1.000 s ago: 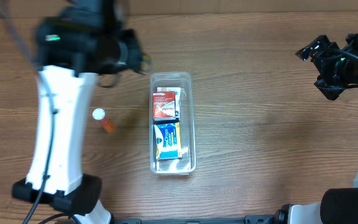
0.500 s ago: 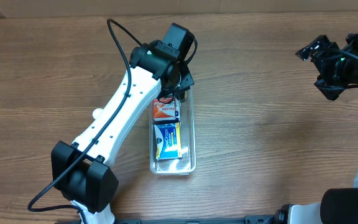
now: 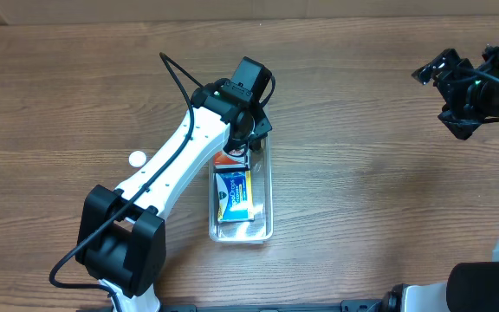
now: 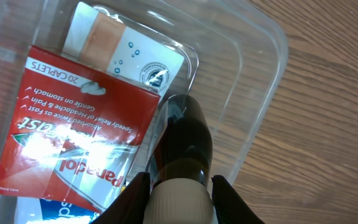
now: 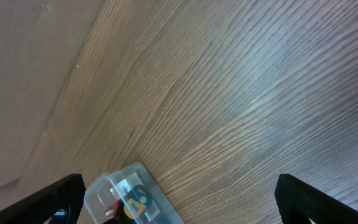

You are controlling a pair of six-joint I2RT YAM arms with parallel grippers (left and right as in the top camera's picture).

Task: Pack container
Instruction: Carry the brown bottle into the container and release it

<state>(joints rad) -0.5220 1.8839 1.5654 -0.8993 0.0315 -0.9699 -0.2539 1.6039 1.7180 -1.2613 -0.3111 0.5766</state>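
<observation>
1. The clear, round-cornered plastic container (image 3: 269,195) sits mid-table (image 3: 371,199), holding a red carton (image 4: 73,124) and a blue carton (image 3: 232,195).
2. The left end effector (image 4: 180,196) grips a glossy dark bottle (image 4: 188,140) beside the red carton.
3. The right end effector (image 5: 179,180) stands wide open, well apart.

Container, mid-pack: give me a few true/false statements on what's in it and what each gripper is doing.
1. The left gripper grips a dark bottle inside the container. True.
2. The red box lies on the table outside the container. False: it lies in the container.
3. The right gripper is shut on the blue box. False: it is open and empty; that box lies in the container.
4. A white cap shows outside the container. True.
</observation>
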